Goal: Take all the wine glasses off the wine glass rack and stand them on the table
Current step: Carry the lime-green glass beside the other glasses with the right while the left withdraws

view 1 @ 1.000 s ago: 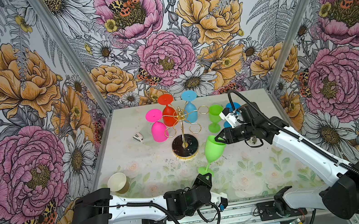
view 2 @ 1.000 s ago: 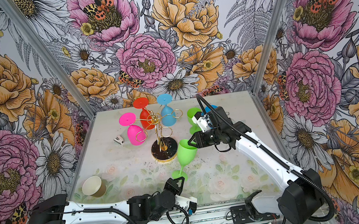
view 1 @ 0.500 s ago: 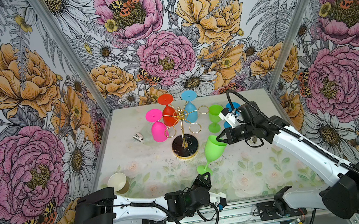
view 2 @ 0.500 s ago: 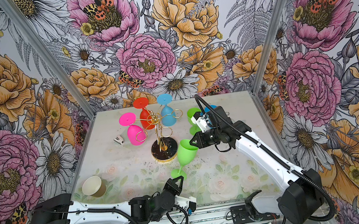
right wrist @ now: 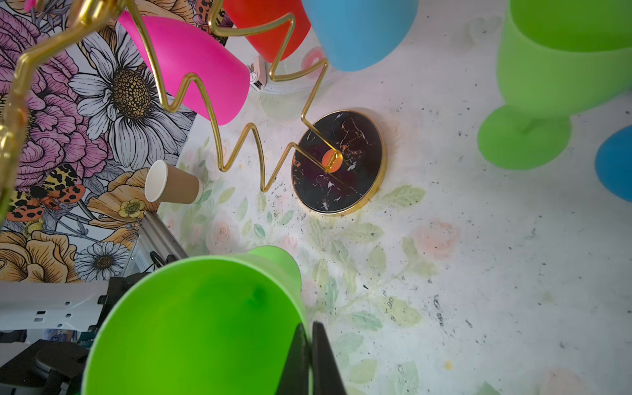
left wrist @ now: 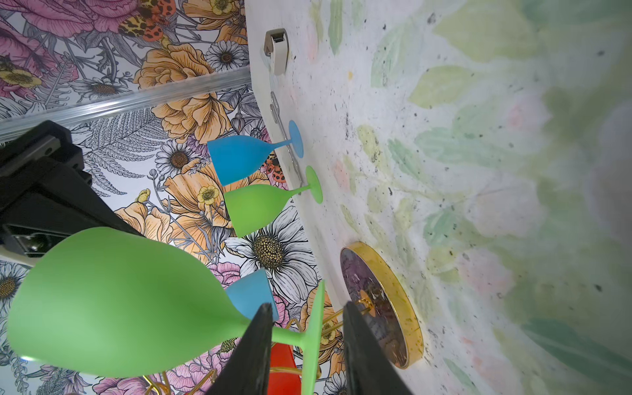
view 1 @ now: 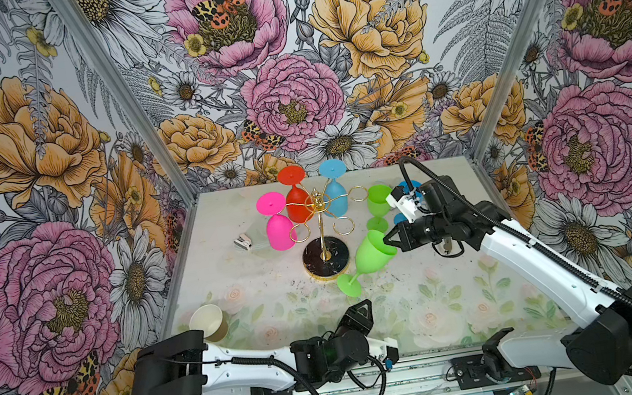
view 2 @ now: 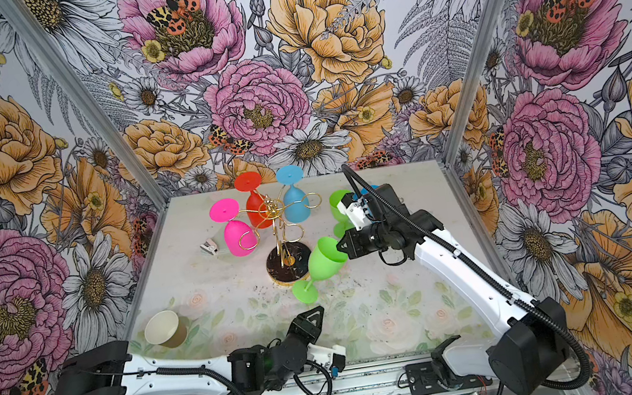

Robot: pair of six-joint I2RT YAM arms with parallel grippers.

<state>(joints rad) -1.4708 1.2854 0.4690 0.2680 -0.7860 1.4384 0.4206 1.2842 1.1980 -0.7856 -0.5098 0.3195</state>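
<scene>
Wine glass (view 1: 373, 255), green, tilted, rim pinched by right hand (view 1: 387, 240); left hand (view 1: 361, 306) released near foot.

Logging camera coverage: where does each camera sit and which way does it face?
Both top views: high at the front, looking down toward the back wall over the floral table; both arms show.
Left wrist: on the left arm, low, looking between its open jaws at the tilted lime-green plastic wine glass.
Right wrist: on the right arm, looking down past jaws shut on that glass's rim; the left arm shows.
Shared: both wrist views catch the glass and the gold wire rack's black base.
</scene>
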